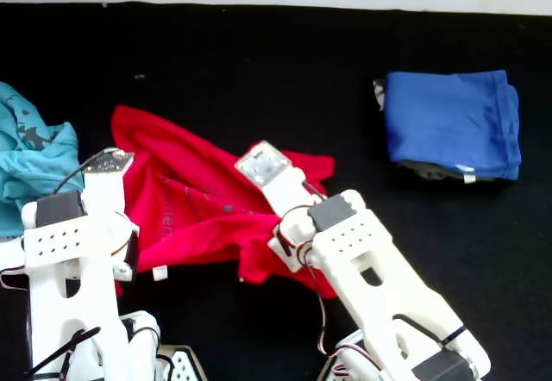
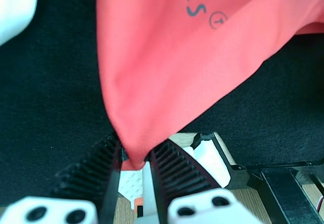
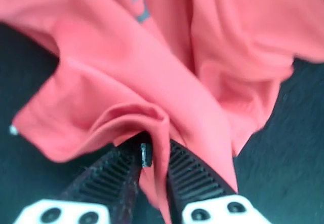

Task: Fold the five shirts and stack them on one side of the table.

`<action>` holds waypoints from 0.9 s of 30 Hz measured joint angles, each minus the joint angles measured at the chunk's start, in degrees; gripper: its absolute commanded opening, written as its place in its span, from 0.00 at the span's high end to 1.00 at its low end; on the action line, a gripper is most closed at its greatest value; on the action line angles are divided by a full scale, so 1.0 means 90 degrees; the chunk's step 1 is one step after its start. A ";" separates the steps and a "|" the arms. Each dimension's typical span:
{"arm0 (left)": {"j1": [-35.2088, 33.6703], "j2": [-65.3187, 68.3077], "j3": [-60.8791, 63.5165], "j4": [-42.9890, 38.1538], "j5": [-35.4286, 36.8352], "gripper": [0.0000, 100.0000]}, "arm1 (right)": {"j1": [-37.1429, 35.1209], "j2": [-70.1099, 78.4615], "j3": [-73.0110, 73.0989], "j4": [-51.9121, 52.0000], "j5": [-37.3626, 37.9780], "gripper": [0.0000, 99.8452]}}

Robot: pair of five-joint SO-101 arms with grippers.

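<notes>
Left gripper (image 2: 134,159) is pinched tight on a corner of the red shirt (image 2: 177,67). Right gripper (image 3: 152,158) nips a raised fold of the same shirt. Two holds on one cloth, so probably meant to pull it flat before folding. The black desk (image 1: 259,45) carries everything. The red shirt lies crumpled between and ahead of both grippers, not yet folded. Blue shirt (image 1: 453,122) sits folded well beyond the right gripper, likely the start of the stack. Teal shirt (image 1: 30,157) is bunched just outside the left gripper, unfolded.
</notes>
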 measured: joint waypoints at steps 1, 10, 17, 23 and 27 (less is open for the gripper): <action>0.0000 0.0000 0.0000 0.0000 0.0000 0.99 | 0.0000 0.0000 0.0000 -0.0166 0.0000 0.94; 0.0000 0.0000 0.0000 0.0000 0.0000 0.99 | 0.0068 0.0000 0.0000 -0.0547 0.0000 1.00; 0.0000 0.0000 -0.0957 0.0039 0.0000 0.99 | 0.1358 -0.0674 -0.1074 -0.0049 0.0000 1.00; 0.0068 0.0000 -0.2930 0.0342 0.0000 0.99 | 0.2686 -0.1153 -0.2510 0.0049 0.0059 1.00; 0.0078 0.0000 -0.4063 0.0488 0.0000 0.99 | 0.3214 -0.1162 -0.3341 0.0049 0.0088 1.00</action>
